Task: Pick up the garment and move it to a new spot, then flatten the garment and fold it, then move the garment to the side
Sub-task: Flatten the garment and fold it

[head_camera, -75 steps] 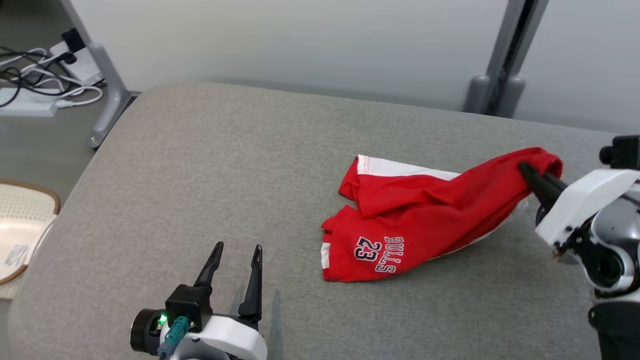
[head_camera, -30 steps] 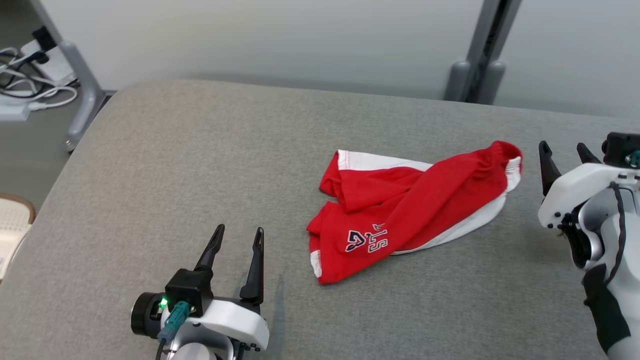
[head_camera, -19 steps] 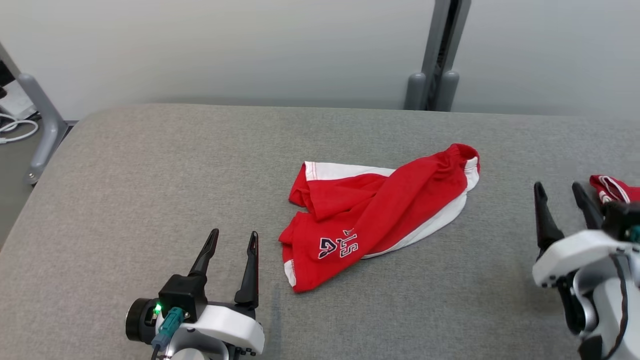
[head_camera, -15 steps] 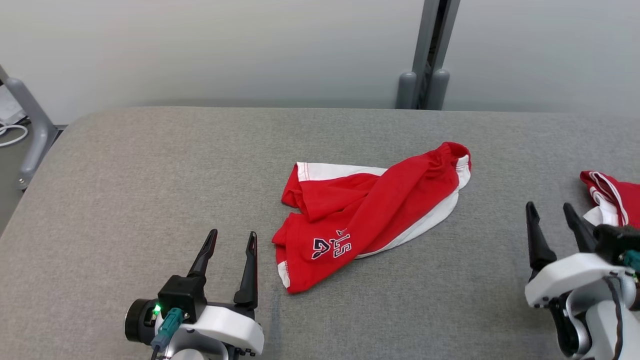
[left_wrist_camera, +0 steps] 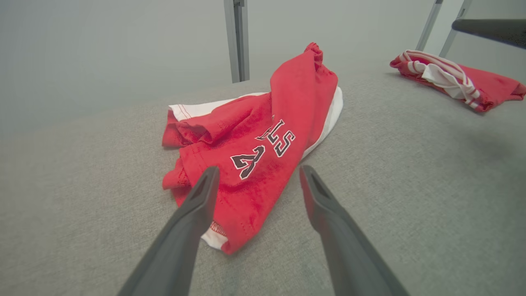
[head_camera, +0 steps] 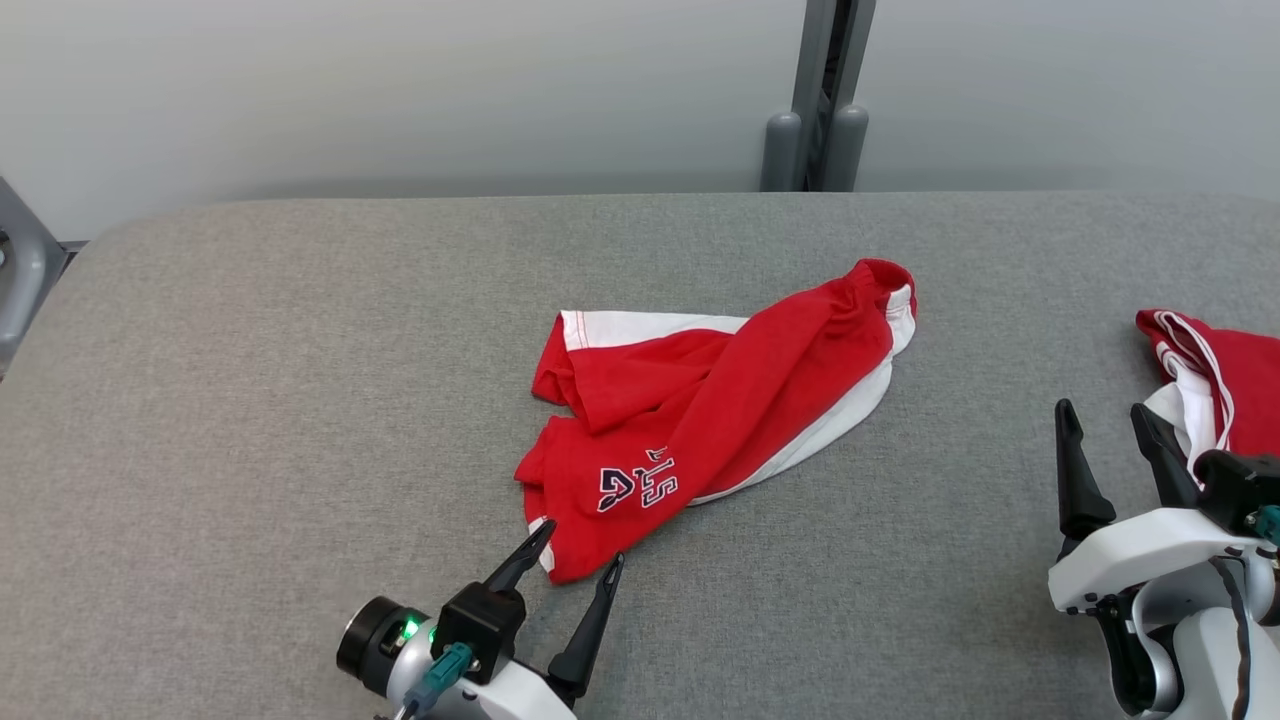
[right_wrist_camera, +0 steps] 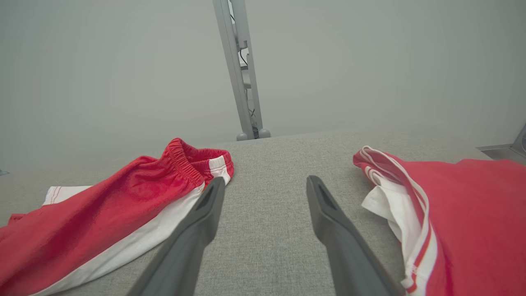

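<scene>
**Time to smooth out the red shorts**

The red shorts lie bunched up in the middle of the grey worktop. My left end effector is wide open, right by their near corner. My right end effector is wide open too, holding nothing, off to the right of them. I think I should pinch just that near corner, low and slow, then pull it flat (not grab a thick bunch). I should leave the other red garment alone.

Grey fabric surface, second red garment (white-striped, crumpled), grey post behind
</scene>
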Robot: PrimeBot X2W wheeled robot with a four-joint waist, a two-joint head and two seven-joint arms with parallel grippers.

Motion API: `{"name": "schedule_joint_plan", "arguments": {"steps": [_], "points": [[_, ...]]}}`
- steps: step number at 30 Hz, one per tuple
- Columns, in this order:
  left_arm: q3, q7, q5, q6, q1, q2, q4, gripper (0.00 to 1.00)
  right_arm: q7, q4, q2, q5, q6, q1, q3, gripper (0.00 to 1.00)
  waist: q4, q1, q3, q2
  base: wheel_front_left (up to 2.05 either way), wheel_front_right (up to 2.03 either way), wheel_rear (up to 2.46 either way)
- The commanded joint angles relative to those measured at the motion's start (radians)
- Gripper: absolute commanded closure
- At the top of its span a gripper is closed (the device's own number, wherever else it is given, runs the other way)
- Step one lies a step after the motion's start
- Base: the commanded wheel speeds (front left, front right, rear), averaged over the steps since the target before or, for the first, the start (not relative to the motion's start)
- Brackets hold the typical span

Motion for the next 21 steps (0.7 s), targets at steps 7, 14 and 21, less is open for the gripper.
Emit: {"name": "schedule_joint_plan", "arguments": {"steps": [7, 14, 21], "points": [[-0.049, 0.002, 0.078, 0.024, -0.094, 0.02, 0.103, 0.0, 0.013, -0.023, 0.014, -0.008, 0.0, 0.004, 0.006, 0.0, -0.034, 0.0, 0.036, -0.0001, 0.0, 0.0, 0.0], [-0.08, 0.0, 0.125, 0.053, -0.159, 0.023, 0.185, 0.0, 0.012, -0.026, 0.021, -0.011, 0.0, -0.007, 0.005, 0.0, -0.079, 0.0, 0.065, -0.0001, 0.0, 0.0, 0.0], [-0.071, -0.002, 0.105, 0.07, -0.185, 0.016, 0.243, 0.2, 0.007, -0.021, 0.025, -0.017, 0.0, -0.001, -0.007, 0.0, -0.1, 0.0, 0.073, -0.0001, 0.0, 0.0, 0.0]]}}
